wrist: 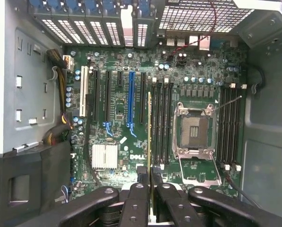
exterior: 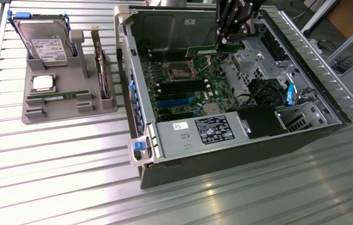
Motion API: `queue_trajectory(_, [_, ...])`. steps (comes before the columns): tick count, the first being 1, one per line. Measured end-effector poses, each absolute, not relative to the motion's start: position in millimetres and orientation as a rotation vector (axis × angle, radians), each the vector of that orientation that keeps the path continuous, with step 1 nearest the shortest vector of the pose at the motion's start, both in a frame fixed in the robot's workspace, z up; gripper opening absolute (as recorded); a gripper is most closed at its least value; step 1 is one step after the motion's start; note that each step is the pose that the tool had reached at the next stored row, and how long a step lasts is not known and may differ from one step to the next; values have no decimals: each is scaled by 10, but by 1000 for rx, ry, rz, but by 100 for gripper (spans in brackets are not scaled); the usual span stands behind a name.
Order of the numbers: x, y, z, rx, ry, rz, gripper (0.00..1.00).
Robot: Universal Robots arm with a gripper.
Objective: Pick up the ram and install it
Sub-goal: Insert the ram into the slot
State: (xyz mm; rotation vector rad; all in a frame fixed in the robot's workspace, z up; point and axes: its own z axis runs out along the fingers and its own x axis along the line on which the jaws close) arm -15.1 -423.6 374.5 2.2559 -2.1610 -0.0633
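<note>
Table: a ribbed metal table (exterior: 51,178) is carrying everything.
Case: an open computer case (exterior: 226,157) is lying on its side at the exterior view's right, showing its inside.
Near end of case: a grey power supply (exterior: 202,131) with a dark label is sitting across the near end.
Tray: a grey tray (exterior: 57,115) is standing well apart from the gripper, on the exterior view's left, just beside the case.
Tray, near to far: a spare green stick (exterior: 57,95) is lying flat in a groove, a square silver processor chip (exterior: 43,82) is sitting behind it, and a hard drive (exterior: 48,44) is leaning at the far end; an upright card (exterior: 104,75) is standing along the tray's right side.
Motherboard: the green motherboard (exterior: 183,93) (wrist: 122,66) is covering the case floor beyond the power supply.
Socket: the open processor socket (exterior: 180,71) (wrist: 194,130) is lying in the board's middle, with black memory slots (wrist: 162,123) running beside it.
Ram: the ram (exterior: 203,48) (wrist: 149,137) is hanging edge-down over the far part of the board, lining up along the memory slots and appearing clear of them.
Gripper: the gripper (exterior: 226,41) (wrist: 149,177) is reaching into the far end of the case.
Jaws: the fingers (wrist: 142,175) are pinching the ram's upper edge from both sides, closed on it.
</note>
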Motion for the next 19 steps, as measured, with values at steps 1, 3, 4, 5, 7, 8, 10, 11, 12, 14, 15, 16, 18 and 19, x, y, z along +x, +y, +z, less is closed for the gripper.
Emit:
queue_trajectory(1, [-151, -4236, 3739, 2256, -2161, -63, 13])
queue_trajectory(3, [-150, -4236, 3731, 2256, -2161, -63, 13])
queue_trajectory(4, [-151, -4236, 3726, 2256, -2161, -63, 13])
queue_trajectory(5, [-150, -4236, 3724, 2256, -2161, -63, 13])
queue_trajectory(7, [-150, -4236, 3714, 2256, -2161, -63, 13])
queue_trajectory(8, [-151, -4236, 3707, 2256, -2161, -63, 13])
queue_trajectory(10, [-150, -4236, 3700, 2256, -2161, -63, 13])
queue_trajectory(11, [-150, -4236, 3697, 2256, -2161, -63, 13])
queue_trajectory(12, [-150, -4236, 3694, 2256, -2161, -63, 13])
queue_trajectory(14, [-150, -4236, 3690, 2256, -2161, -63, 13])
queue_trajectory(15, [-151, -4236, 3686, 2256, -2161, -63, 13])
queue_trajectory(16, [-150, -4236, 3681, 2256, -2161, -63, 13])
queue_trajectory(18, [-151, -4236, 3671, 2256, -2161, -63, 13])
queue_trajectory(19, [-150, -4236, 3664, 2256, -2161, -63, 13])
